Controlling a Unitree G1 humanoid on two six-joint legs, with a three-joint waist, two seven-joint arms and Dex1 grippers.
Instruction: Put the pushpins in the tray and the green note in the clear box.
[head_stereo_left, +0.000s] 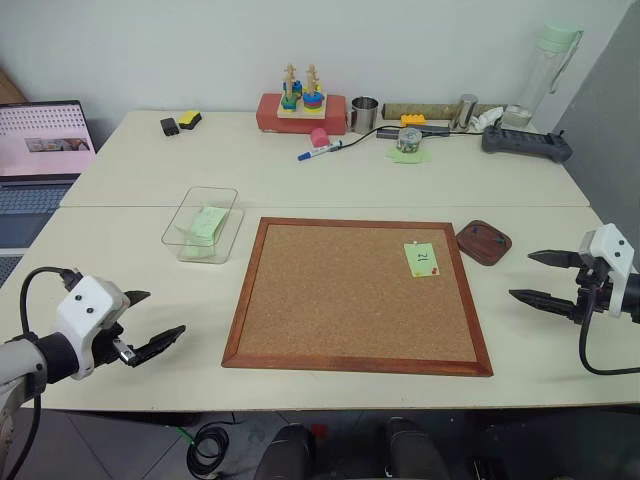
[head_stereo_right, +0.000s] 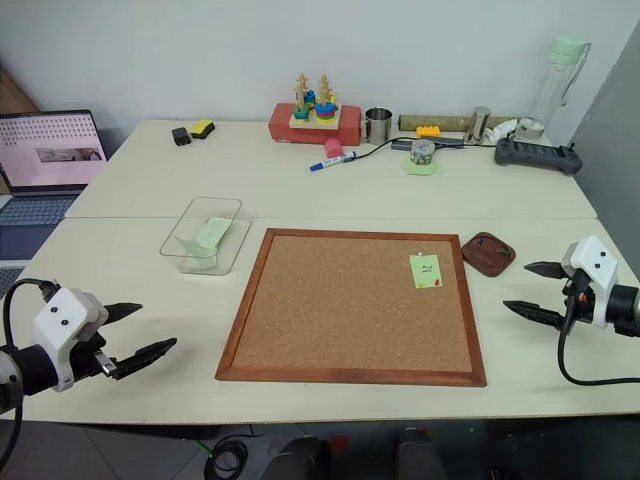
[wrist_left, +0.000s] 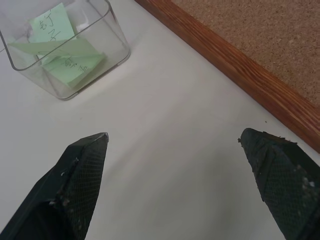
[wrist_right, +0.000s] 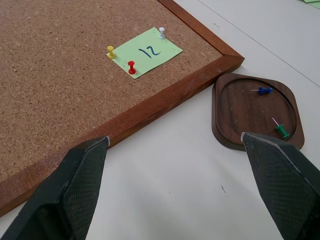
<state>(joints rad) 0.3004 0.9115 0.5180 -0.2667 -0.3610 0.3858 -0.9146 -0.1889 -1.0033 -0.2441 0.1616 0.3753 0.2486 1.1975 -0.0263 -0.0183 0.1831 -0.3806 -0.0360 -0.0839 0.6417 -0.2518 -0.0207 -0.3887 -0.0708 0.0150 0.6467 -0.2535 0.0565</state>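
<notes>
The green note (wrist_right: 145, 51) was pinned near the cork board's (head_stereo_left: 350, 295) right edge by three pushpins: yellow (wrist_right: 110, 50), red (wrist_right: 131, 67) and white (wrist_right: 162, 33). Two more, blue (wrist_right: 264, 90) and green (wrist_right: 281, 129), lay in the tray (wrist_right: 235, 125) just beside the board. Both the right gripper (head_stereo_left: 540, 277) and the left gripper (head_stereo_left: 150, 322) hung wide open and empty. The clear box (head_stereo_left: 190, 235) already held green slips. Pin-pulling seemed underway; next the right gripper would need a fine pinch on one small pin head.
</notes>
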